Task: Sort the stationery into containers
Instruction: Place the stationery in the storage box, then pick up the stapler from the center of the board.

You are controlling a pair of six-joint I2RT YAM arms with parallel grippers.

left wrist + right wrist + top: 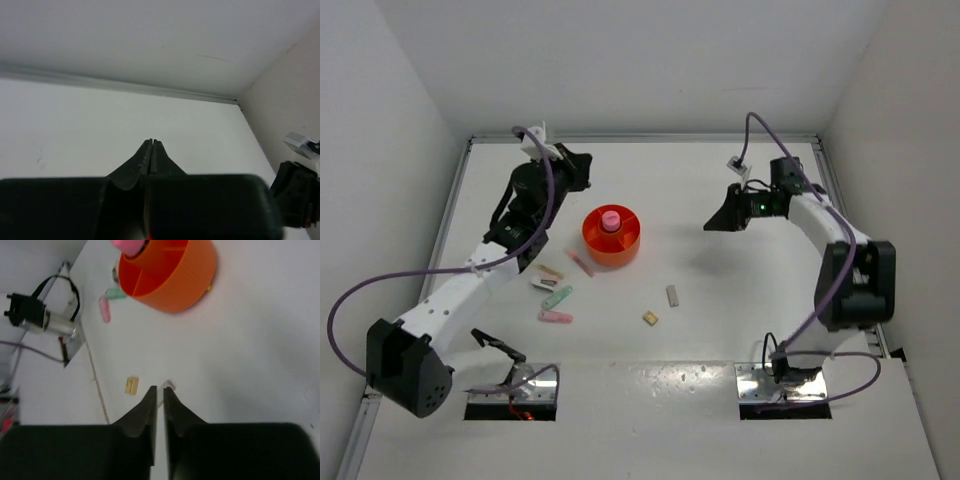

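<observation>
The round orange tub [611, 240] stands left of the table's middle, and a pink-magenta capsule [610, 219] stands upright in its central cup. Both show in the right wrist view: tub [172, 277], capsule [127, 246]. Left of the tub lie a pink stick [580, 263], a tan stick [551, 271], a white stick [542, 284], a mint stick [558, 297] and another pink stick [556, 317]. Two beige blocks [650, 318] [672, 295] lie in front of the tub. My left gripper [584, 168] is shut and empty behind the tub. My right gripper [713, 224] is shut and empty, raised to the tub's right.
White walls enclose the table on the left, back and right. Metal mounting plates [510, 392] [782, 385] sit at the near edge by the arm bases. Purple cables loop off both arms. In the right wrist view the blocks [131, 385] [169, 385] lie on the table beyond my fingertips.
</observation>
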